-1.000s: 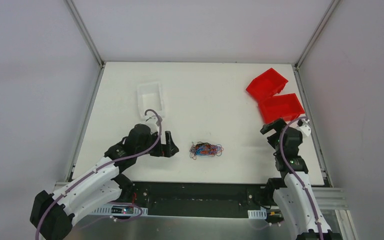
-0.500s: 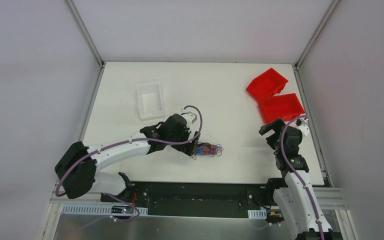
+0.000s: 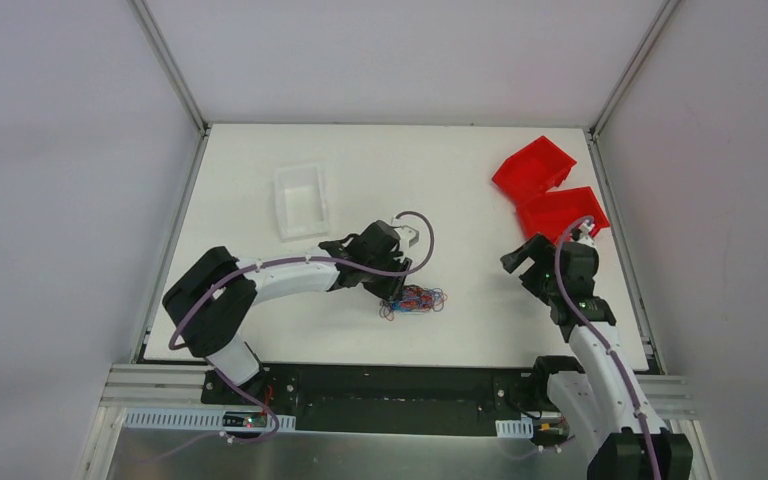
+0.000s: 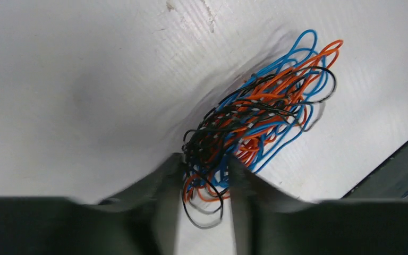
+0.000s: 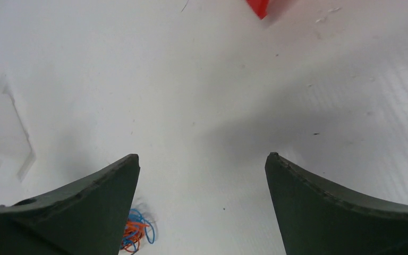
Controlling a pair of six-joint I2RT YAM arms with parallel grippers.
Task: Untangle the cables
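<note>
No text, label or number is legible, though fine print may be blurred

glossy thin cables [image 4: 255,122] on matt white table [image 4: 85,79].

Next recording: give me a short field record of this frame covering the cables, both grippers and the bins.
cables: one tangled bunch of blue, orange and black wires, lying on the table
left gripper: fingers either side of the bunch's near end, firm grip not clear
right gripper: open, nothing between the fingers, well apart from the bunch
red bins: two, far right corner, side by side
white bin: far left part of the table
strands pulled free: none
</note>
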